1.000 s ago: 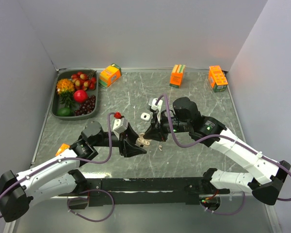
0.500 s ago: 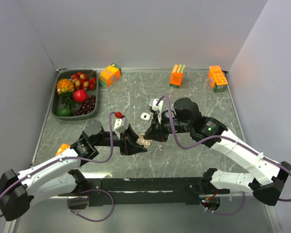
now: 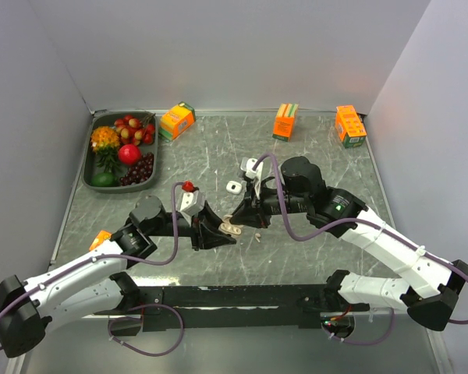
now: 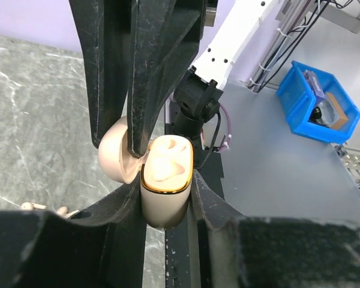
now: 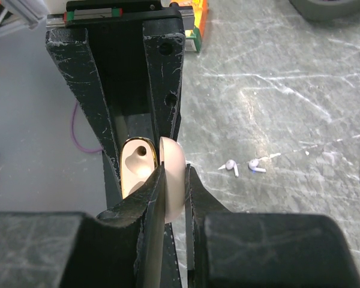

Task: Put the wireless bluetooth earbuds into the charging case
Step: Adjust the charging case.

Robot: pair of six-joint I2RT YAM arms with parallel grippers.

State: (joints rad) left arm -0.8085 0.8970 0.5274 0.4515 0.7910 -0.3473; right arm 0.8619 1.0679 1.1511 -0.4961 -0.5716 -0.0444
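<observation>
case [image 4: 165,180]: open, at mid-worktop between the two arms, with a gold rim around the base and its moulded sockets in view
lid [image 5: 173,174]: swung back on its hinge, standing beside the base
left fingers [image 4: 213,207]: closed on the case's base, one on each side
right fingers [image 5: 138,207]: closed on the lid, pinching its edge, coming in opposite the left fingers
earbuds [image 5: 231,166]: two white ones lying loose on the worktop [image 3: 312,156], close together and near the case, apart from both pairs of fingers
case height: held up clear of the worktop
tray [image 3: 90,167]: far left corner, holding fruit
cartons [image 3: 285,121]: three orange ones along the far edge, well apart from the case
</observation>
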